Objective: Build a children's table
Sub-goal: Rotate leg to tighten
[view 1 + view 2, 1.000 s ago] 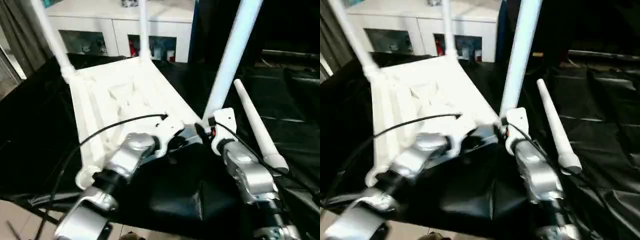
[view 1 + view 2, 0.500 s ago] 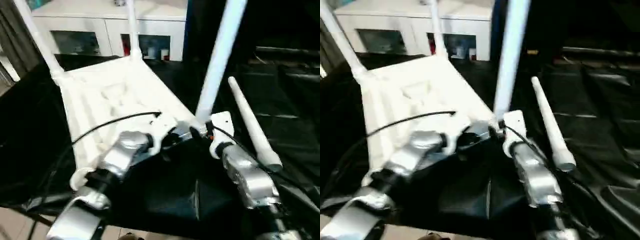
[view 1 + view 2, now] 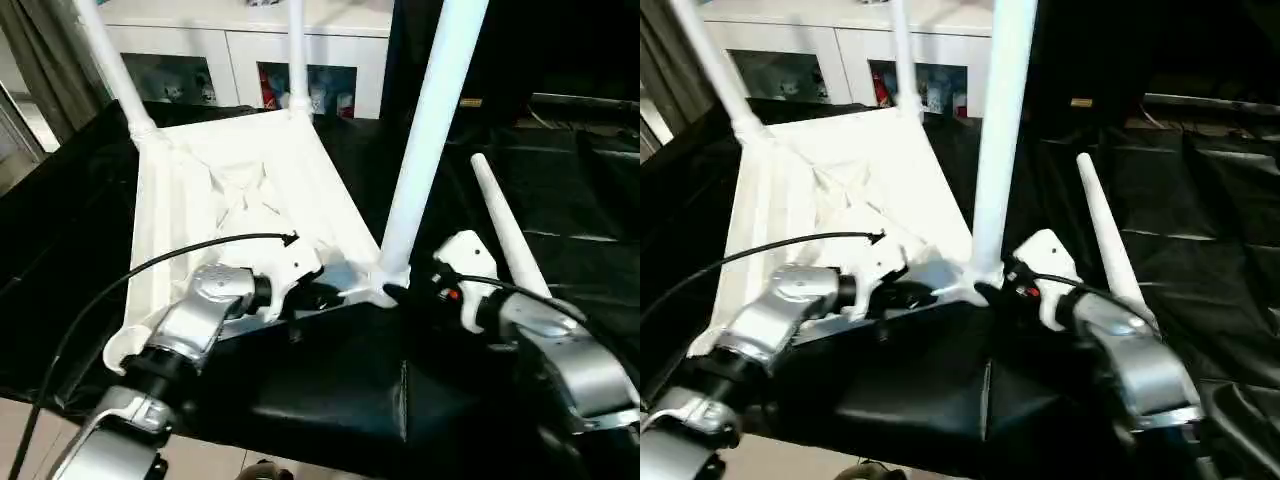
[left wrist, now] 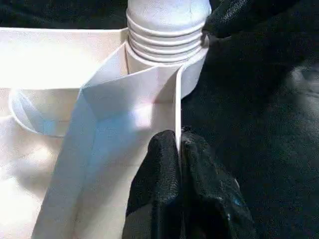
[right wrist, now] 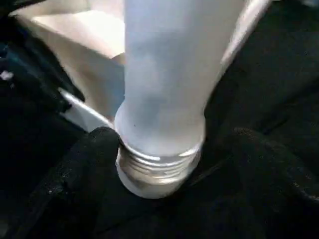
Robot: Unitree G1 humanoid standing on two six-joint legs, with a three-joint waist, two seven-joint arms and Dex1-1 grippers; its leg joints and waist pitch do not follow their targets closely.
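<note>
Tabletop (image 3: 240, 190) lies upside down on black cloth (image 3: 330, 390). Left gripper (image 4: 179, 149) pinches its thin edge rib beside the near corner socket. Right gripper (image 5: 159, 164) spread wide around that socket's upright leg (image 3: 425, 130), fingers (image 5: 84, 164) flanking the thread. Loose leg (image 3: 505, 245) lies right.

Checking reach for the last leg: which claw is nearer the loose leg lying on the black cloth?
Right. The right claw sits at the base of the upright leg, just beside the loose leg; the left claw pinches the tabletop rim, farther away.
</note>
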